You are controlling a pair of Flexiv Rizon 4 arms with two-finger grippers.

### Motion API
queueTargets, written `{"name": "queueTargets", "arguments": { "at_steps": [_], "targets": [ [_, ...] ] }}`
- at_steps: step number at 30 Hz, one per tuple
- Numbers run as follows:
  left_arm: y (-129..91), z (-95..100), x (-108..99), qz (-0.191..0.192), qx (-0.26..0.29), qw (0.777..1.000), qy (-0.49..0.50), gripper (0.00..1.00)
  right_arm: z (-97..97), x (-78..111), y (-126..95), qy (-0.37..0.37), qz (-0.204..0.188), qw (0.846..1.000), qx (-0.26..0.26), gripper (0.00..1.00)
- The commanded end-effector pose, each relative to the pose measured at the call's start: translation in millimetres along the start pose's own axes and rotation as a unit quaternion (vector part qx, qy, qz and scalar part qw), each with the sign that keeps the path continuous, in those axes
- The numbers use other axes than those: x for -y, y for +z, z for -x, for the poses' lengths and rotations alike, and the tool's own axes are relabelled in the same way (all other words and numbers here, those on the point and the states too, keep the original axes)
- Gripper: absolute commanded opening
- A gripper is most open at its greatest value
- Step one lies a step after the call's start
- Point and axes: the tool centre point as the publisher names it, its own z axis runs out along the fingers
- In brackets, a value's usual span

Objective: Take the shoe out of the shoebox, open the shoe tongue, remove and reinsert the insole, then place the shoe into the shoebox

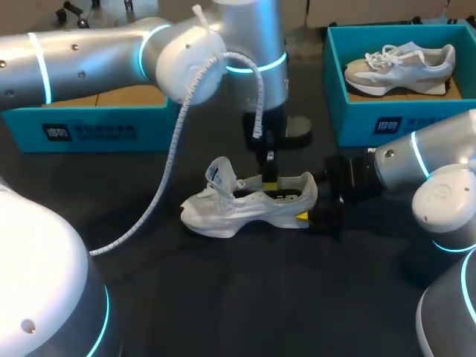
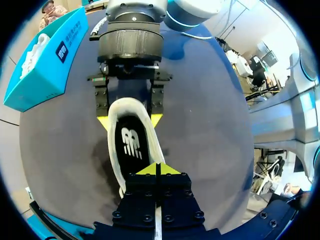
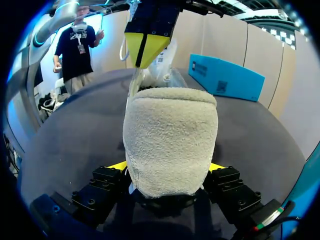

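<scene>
A white shoe (image 1: 245, 204) stands on its sole on the dark table, its opening showing a black insole (image 2: 131, 142). My right gripper (image 1: 312, 213) comes in from the right and is shut on the shoe's heel (image 3: 170, 140), one yellow tip on each side. My left gripper (image 1: 269, 177) hangs from above over the shoe's opening, its yellow tips (image 2: 157, 170) pressed together. Seen from the right wrist, the left gripper (image 3: 145, 50) sits just above the collar; I cannot tell whether it pinches anything thin. The teal shoebox (image 1: 335, 111) stands at the back right.
A second, grey-and-white shoe (image 1: 401, 67) lies inside the shoebox. Another teal box part (image 1: 89, 126) stands at the back left, under my left arm. A white spiral cable (image 1: 171, 156) hangs from the left arm toward the table.
</scene>
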Motion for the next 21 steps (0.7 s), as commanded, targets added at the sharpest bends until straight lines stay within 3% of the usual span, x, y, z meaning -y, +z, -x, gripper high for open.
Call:
{"name": "queueTargets", "arguments": {
  "at_steps": [1,10,21],
  "targets": [
    [14.8,10.2,9.5,0.006,-0.006,1.000,-0.001,0.00,1.1,0.3,5.7,0.000,-0.002,1.000,0.002,0.00],
    [25.4,25.7,5.0,0.007,-0.014,1.000,-0.015,0.00,1.1,0.3,5.7,0.000,-0.002,1.000,0.002,0.00],
    [34.4,23.2,-10.3,0.010,-0.005,1.000,-0.005,0.00,1.1,0.3,5.7,0.000,-0.002,1.000,0.002,0.00]
  ]
}}
